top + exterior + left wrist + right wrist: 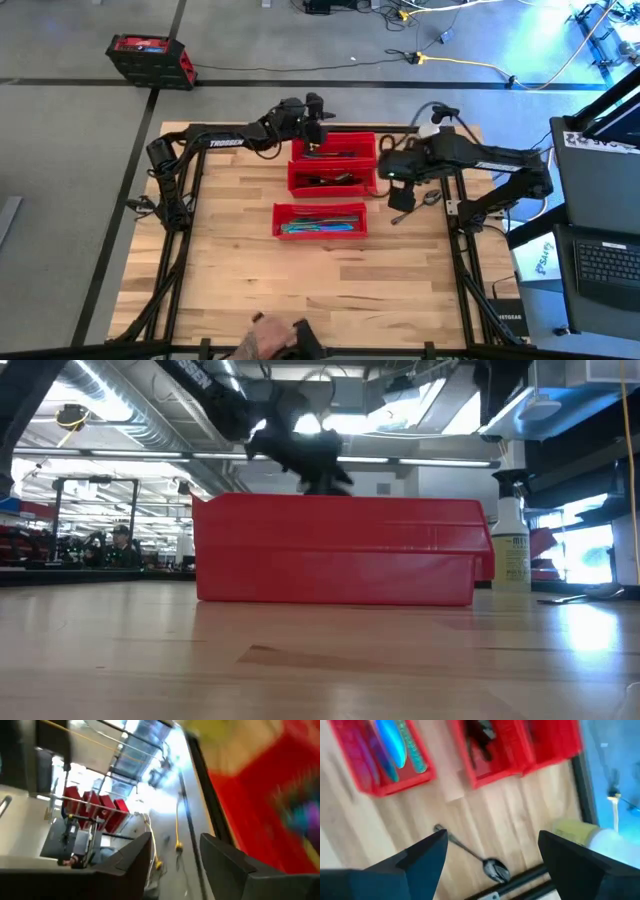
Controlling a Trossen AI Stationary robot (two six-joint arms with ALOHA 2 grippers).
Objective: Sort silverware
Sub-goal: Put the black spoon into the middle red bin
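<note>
**Spotter:** What's overhead?

**Me:** My left gripper (314, 108) hangs over the far red bin (334, 149) at twelve o'clock, fingers apart, empty. My right gripper (400, 195) sits at three o'clock, jaws wide, above a loose spoon (419, 204).

**Spotter:** Low camera?

**Me:** The near red bin (335, 550) blocks everything; a spray bottle (511, 548) stands beside it.

**Spotter:** Right wrist?

**Me:** Iridescent silverware (395, 745) in one bin, dark pieces (480, 735) in the next.

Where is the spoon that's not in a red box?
In the high view the loose spoon lies on the bare table, right of the middle red bin, just beside the open right tool.
</note>
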